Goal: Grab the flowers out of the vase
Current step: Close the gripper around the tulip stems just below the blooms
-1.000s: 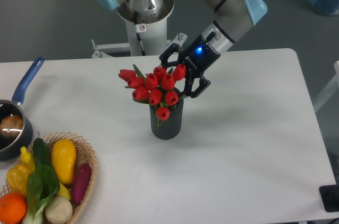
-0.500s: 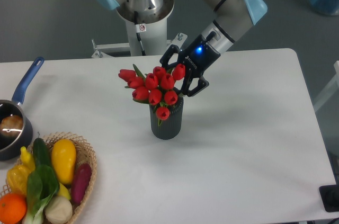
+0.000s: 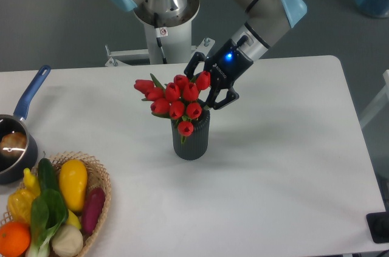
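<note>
Grasp step: the gripper (image 3: pixel 208 85) sits at the flowers' (image 3: pixel 173 101) three o'clock, jaws apparently clamped on them (stems hidden). Next: lift straight from the vase (image 3: pixel 191 140).

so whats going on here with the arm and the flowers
The arm has its pincer at the right side of the bunch of red flowers, among the buds at the top. The flowers are in the dark ribbed vase in the middle of the white table, and the stems look not yet lifted out. Whether the pincer has closed on them cannot be told. A basket of vegetables and a saucepan sit at the left, untouched.
</note>
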Motion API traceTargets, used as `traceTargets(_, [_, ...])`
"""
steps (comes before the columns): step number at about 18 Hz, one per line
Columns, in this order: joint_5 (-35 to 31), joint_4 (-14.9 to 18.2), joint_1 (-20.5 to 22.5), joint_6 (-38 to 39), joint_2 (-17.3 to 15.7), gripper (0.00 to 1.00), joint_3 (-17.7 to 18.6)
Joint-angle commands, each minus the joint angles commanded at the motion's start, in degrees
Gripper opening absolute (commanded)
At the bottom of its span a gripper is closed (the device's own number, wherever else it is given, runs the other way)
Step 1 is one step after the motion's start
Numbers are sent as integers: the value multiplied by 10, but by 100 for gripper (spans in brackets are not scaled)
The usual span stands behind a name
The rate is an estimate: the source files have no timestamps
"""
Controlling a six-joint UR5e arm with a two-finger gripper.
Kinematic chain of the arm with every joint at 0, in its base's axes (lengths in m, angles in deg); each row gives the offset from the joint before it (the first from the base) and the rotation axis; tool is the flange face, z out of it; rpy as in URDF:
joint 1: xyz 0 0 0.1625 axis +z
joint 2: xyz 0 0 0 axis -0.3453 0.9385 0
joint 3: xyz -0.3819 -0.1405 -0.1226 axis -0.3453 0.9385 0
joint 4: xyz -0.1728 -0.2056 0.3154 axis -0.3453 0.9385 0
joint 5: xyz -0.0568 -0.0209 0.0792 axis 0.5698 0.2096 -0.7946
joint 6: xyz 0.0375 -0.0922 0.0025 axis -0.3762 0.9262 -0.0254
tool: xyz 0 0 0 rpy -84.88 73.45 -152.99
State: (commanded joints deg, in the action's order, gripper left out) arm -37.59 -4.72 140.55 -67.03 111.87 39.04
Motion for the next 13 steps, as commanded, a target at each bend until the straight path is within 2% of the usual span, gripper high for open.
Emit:
traceTargets(5, [0,2,1,0,0,55,0])
traceTargets(9, [0,3,2,1,-1,47,0])
traceTargets(13, [0,3,4,0,-1,45,0])
